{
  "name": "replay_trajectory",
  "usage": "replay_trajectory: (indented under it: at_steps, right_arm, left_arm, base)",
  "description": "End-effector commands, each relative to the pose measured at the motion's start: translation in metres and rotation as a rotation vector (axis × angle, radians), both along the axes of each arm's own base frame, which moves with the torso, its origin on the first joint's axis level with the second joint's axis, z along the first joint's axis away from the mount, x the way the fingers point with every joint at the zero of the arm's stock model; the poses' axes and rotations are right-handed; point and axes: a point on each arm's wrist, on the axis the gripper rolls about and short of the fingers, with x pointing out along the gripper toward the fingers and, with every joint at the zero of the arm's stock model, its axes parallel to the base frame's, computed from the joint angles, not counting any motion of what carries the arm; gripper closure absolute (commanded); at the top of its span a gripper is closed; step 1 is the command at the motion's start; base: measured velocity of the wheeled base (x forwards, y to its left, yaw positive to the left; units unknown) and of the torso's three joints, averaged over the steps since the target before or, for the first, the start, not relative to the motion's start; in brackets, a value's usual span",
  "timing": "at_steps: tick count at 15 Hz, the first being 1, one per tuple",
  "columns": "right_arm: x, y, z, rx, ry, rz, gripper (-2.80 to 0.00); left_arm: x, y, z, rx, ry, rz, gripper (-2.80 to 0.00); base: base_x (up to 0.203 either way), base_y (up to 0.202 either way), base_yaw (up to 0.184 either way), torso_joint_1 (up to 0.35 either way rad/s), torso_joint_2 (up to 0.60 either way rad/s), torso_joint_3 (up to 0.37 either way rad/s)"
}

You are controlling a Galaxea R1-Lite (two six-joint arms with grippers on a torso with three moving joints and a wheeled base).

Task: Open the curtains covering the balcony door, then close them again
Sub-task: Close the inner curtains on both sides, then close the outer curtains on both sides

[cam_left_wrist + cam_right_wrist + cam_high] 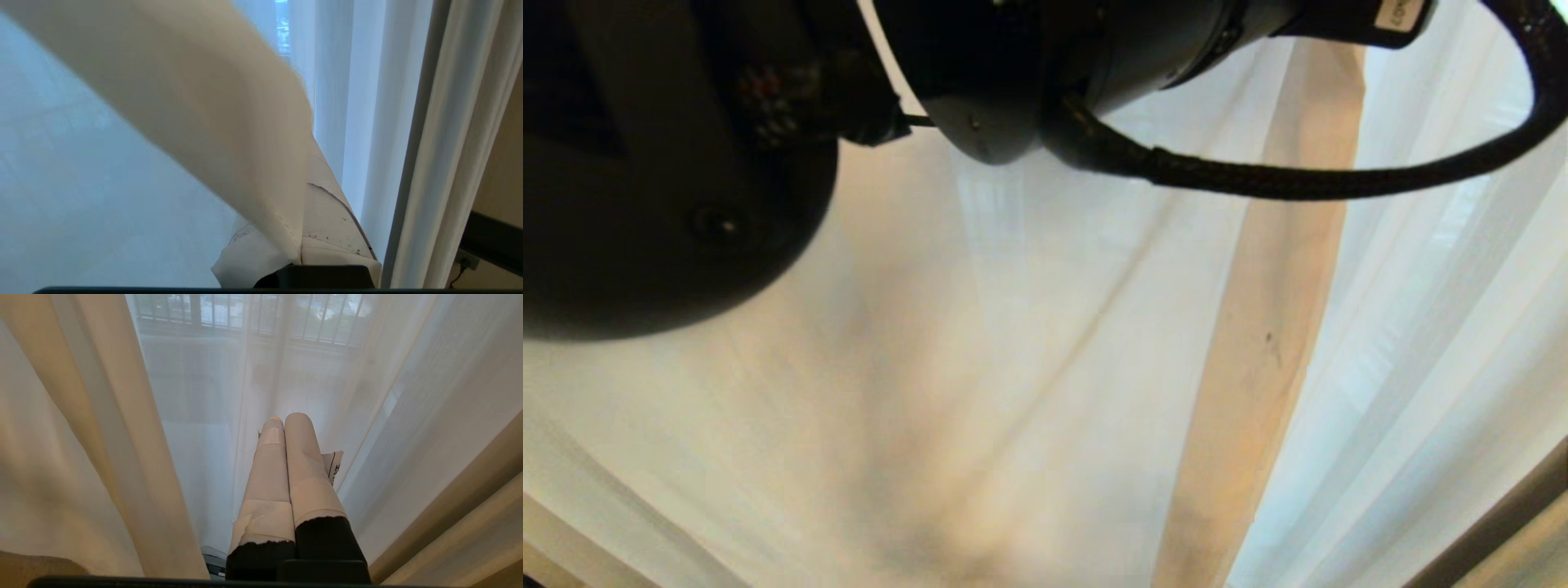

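The left gripper clamps a thick cream fold of the curtains, which drapes from its fingertips across the sheer panel. Soft, light and loose, the fabric likely handles best gathered at a hemmed edge. The right gripper, fingers pressed together and empty, points into sheer pleats before the balcony railing.

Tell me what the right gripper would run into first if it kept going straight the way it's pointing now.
Most likely the sheer curtains. The right gripper, jaws shut, points into the thin fabric hanging just ahead, with a black railing visible through it. How near the fabric hangs cannot be told.
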Motion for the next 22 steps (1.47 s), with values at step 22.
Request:
replay_trajectory:
  at_steps: [22]
  right_arm:
    - [0.0,0.0,0.0,0.0,0.002,0.001,0.0]
  left_arm:
    - [0.112,0.062,-0.026,0.049,0.133,0.461,0.0]
  base:
    - [0.0,0.0,0.0,0.0,0.0,0.0]
